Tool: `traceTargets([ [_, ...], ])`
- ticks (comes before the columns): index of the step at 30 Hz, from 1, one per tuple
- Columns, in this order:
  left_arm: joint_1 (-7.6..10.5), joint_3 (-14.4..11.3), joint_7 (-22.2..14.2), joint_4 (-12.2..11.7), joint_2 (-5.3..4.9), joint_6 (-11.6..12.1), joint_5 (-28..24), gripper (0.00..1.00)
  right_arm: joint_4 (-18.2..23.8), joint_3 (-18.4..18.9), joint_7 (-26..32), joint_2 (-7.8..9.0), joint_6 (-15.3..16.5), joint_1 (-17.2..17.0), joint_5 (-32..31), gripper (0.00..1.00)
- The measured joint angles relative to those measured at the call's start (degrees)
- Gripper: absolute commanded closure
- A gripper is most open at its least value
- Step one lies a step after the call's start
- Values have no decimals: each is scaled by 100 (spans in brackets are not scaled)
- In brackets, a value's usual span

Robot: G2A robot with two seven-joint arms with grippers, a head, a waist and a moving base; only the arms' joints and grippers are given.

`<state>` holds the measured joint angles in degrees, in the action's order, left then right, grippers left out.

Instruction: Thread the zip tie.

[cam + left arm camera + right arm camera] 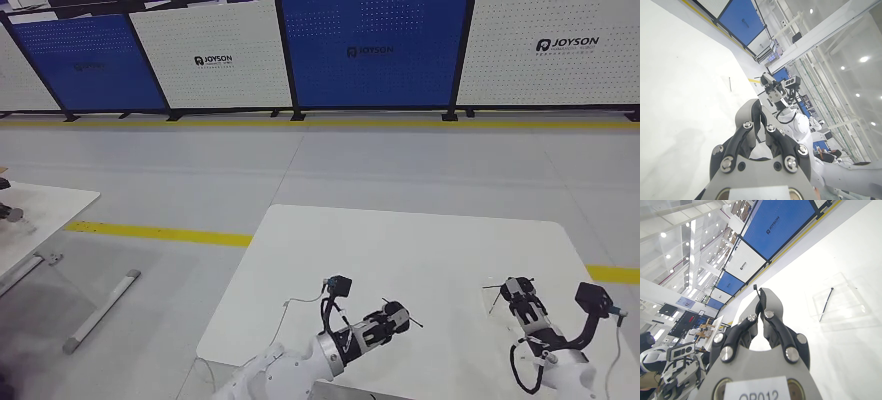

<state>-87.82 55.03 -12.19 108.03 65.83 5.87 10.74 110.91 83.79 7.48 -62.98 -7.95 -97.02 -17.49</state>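
My left gripper [397, 316] hovers over the near part of the white table [400, 250], shut on a thin black zip tie [415, 323] that sticks out on both sides of it. In the left wrist view its pads [757, 111] are pressed together. Farther right, my right gripper [513, 290] is shut on a second black zip tie [755, 288], whose head pokes out past the fingertips. The left wrist view shows the right gripper [766, 80] raised above the table's edge, well apart from the left one.
A clear shallow tray [851, 313] lies on the table beside the right gripper with a loose black zip tie [826, 304] in it. That loose tie [730, 84] also shows on the table in the left wrist view. Blue and white panels [370, 50] stand behind.
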Motion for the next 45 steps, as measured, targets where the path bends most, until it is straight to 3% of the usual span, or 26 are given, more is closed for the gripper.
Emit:
traceTargets([
  [10, 22, 8, 85, -21, 8, -29, -10, 100, 0, 0, 0, 0, 0, 0, 0, 100],
  [15, 124, -7, 1096, -162, 64, -528, 748, 100, 0, 0, 0, 0, 0, 0, 0, 100],
  [18, 166, -142, 1453, -240, 102, -775, 1189, 100, 0, 0, 0, 0, 0, 0, 0, 100],
  [26, 164, -149, 1443, -237, 102, -766, 1138, 100, -11, -74, 23, -8, 76, -3, -27, 100],
  [29, 164, -149, 1443, -237, 102, -766, 1138, 100, -24, -394, -32, -53, 232, 37, -98, 100],
  [36, 164, -149, 1444, -237, 102, -766, 1139, 100, -117, -1104, -327, -209, 255, 230, 481, 100],
  [45, 164, -149, 1444, -237, 102, -767, 1139, 100, -129, -1116, -333, -210, 223, 241, 374, 100],
])
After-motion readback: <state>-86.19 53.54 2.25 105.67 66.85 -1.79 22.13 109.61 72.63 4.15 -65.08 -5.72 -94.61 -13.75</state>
